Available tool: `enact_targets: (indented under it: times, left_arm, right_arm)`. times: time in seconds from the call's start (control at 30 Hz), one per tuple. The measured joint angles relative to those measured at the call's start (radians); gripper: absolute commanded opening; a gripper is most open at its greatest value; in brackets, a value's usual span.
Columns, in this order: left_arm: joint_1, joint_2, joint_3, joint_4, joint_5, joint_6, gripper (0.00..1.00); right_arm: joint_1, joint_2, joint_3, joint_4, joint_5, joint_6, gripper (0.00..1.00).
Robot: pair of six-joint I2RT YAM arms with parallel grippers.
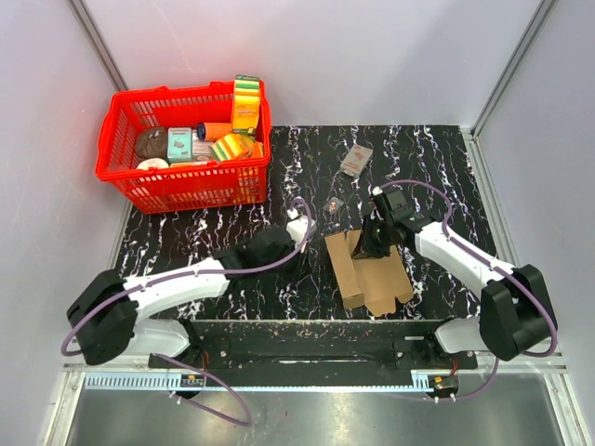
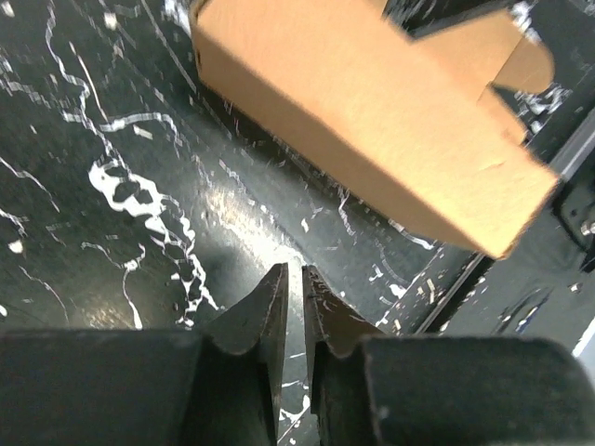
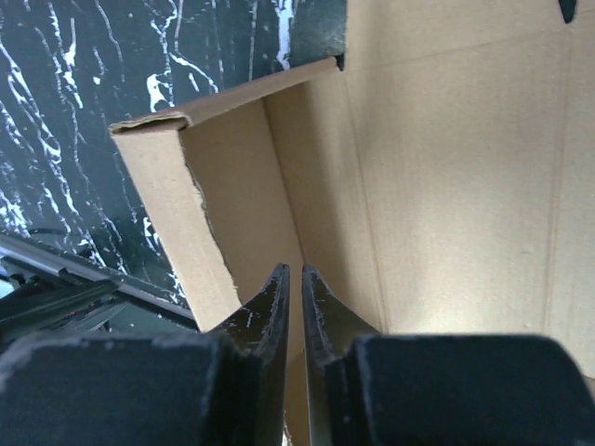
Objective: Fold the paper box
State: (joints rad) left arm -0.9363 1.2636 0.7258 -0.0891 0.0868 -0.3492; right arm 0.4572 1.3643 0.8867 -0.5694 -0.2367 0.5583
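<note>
The box (image 1: 370, 271) is thin brown cardboard, so I judge it light, springy along its creases and quick to slide on the smooth marbled table (image 1: 232, 279). A hard pinch would dent or tear it, and one edge of its raised wall looks ragged. The best hold, I think, is a flap or wall edge close to a crease, with the other arm pressing the flat panel down

It lies at about 4 o'clock from the table's middle, partly opened. It is plain and unprinted: a flat panel with notched flaps, and one long side wall folded up on its 9 o'clock side

The right gripper (image 3: 293, 271) is over the box, its fingers at a narrow slit with nothing seen between them, tips at the crease under that wall. The left gripper (image 2: 293, 271) is just as narrow and empty, above bare table at the box's 9 o'clock, apart from it
</note>
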Motion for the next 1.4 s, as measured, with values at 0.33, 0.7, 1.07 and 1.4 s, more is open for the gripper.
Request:
enact_targets:
  times: [0.33, 0.7, 1.07, 1.4]
  left_arm:
    - [-0.005, 0.180, -0.121, 0.250, 0.021, -0.111, 0.00]
    - [-0.002, 0.374, -0.306, 0.788, 0.066, -0.475, 0.00]
    - [0.003, 0.575, -0.334, 1.159, 0.089, -0.785, 0.00]
    - [0.005, 0.599, -0.362, 1.228, 0.100, -0.853, 0.00]
  right_arm:
    - [0.000, -0.004, -0.028, 0.069, -0.079, 0.018, 0.11]
    - [0.000, -0.060, -0.051, 0.079, -0.106, 0.036, 0.10]
    - [0.045, -0.068, -0.063, 0.098, -0.124, 0.058, 0.09]
    - [0.122, -0.025, -0.062, 0.140, -0.124, 0.080, 0.09]
